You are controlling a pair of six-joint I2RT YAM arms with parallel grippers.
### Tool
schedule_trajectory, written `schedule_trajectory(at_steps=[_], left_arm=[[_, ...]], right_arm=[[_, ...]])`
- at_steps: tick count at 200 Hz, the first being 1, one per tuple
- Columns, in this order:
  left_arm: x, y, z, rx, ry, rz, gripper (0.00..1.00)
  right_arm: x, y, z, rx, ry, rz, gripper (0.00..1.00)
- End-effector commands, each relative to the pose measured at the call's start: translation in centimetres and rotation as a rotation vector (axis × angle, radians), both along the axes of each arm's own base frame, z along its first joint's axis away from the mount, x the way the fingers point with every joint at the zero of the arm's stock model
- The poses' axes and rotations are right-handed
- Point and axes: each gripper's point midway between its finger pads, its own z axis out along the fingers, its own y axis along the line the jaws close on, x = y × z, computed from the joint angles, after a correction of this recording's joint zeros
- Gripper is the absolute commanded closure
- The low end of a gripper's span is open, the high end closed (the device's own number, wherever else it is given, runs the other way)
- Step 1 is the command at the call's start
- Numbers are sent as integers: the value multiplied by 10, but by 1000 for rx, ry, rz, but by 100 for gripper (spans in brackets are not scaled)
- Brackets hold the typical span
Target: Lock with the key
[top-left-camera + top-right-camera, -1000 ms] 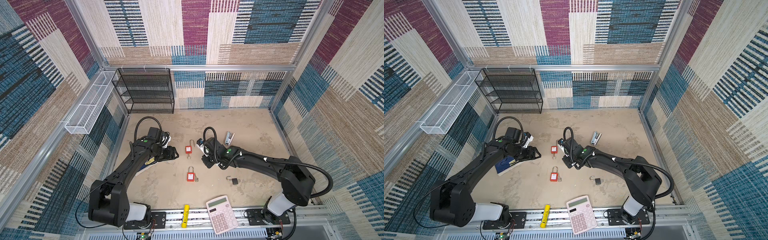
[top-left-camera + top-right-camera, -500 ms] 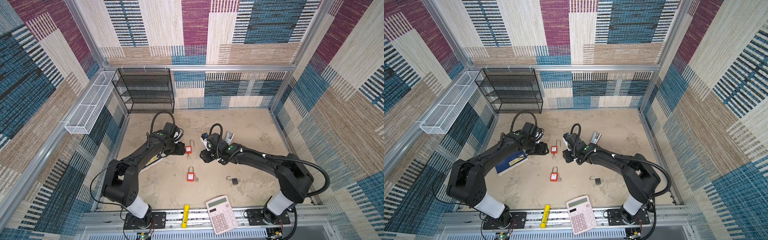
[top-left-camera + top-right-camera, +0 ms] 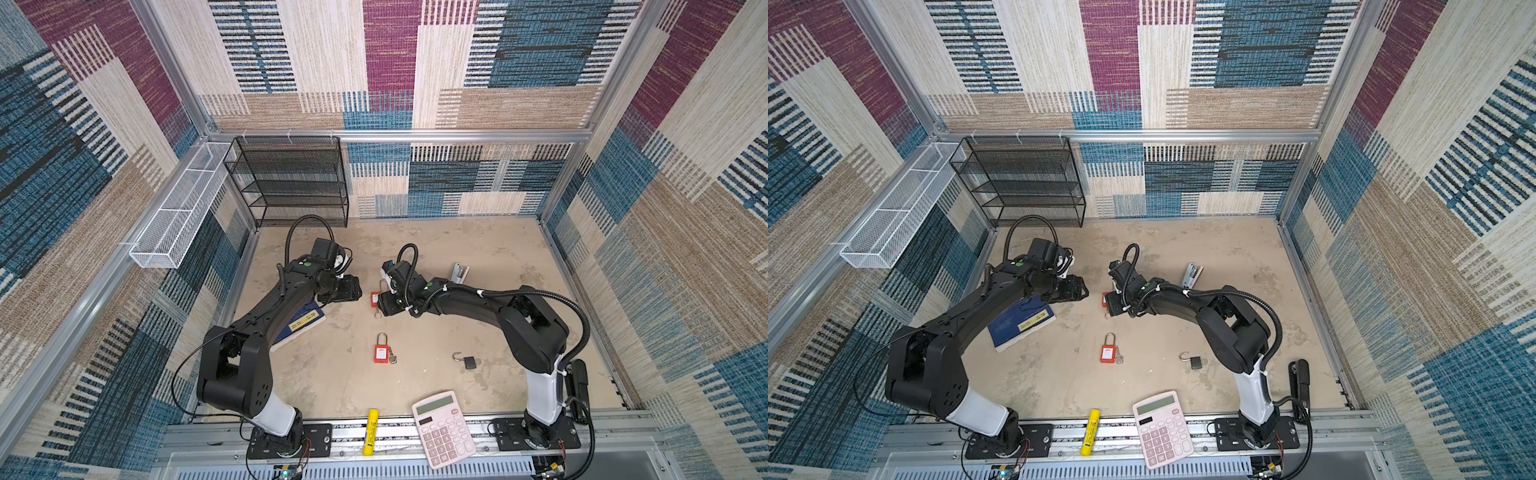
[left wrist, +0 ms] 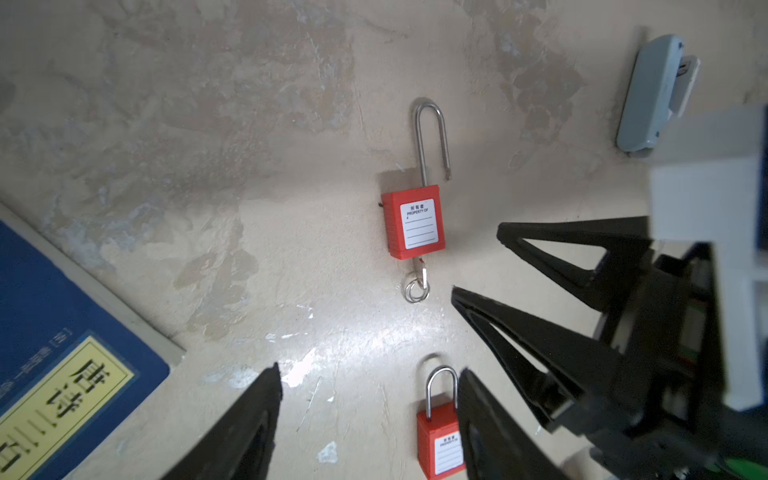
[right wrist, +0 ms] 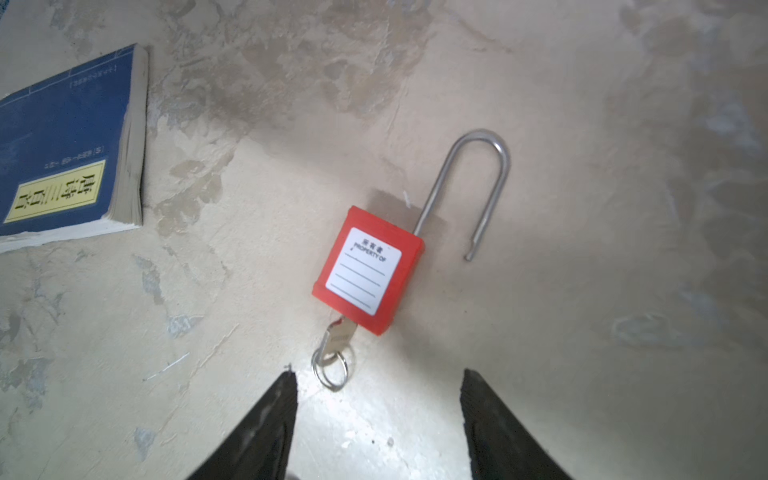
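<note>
Red padlock (image 3: 375, 298) lies flat mid-frame in a top view, at the tip of the right gripper (image 5: 378, 382). Shackle (image 5: 486, 174) open, key (image 5: 338, 336) seated in the base. Right claw apart, empty; left gripper (image 4: 370, 376) likewise. Probably light, rigid, slick plastic: pinch the body's flanks, turn the key by its bow.

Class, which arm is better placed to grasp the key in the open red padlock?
Right, most likely. The right claw, open, points at the key in the open red padlock, tips just short of it. The left claw, also open, sits farther off.
</note>
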Motion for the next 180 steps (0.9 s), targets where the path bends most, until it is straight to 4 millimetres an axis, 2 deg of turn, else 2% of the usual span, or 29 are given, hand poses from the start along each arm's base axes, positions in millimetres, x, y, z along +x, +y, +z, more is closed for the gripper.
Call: schedule_trajectory(at_steps=[1,25,58,98,128,133,180], left_arm=[[-7,5,3,-20,21,20,31],[-10,10,6,-18,11,31,31],[-13,14,8,-21,7,36,31],[-16,19,13,-22,1,49,31],[-17,21,19,-46,-13,64,31],[-17,22,20,-48,-16,68,31],[-19,25,25,-53,-28,74,31]], right_arm=[[11,11,3,-3,-35,-25,33],[14,22,-6,-13,-42,-20,29],[24,19,-21,-66,-46,-60,27],[32,22,-26,-100,-79,-65,29],[35,14,-42,-197,-98,-48,32],[40,18,-35,-196,-121,-49,33],[41,6,-32,-261,-156,-41,39]])
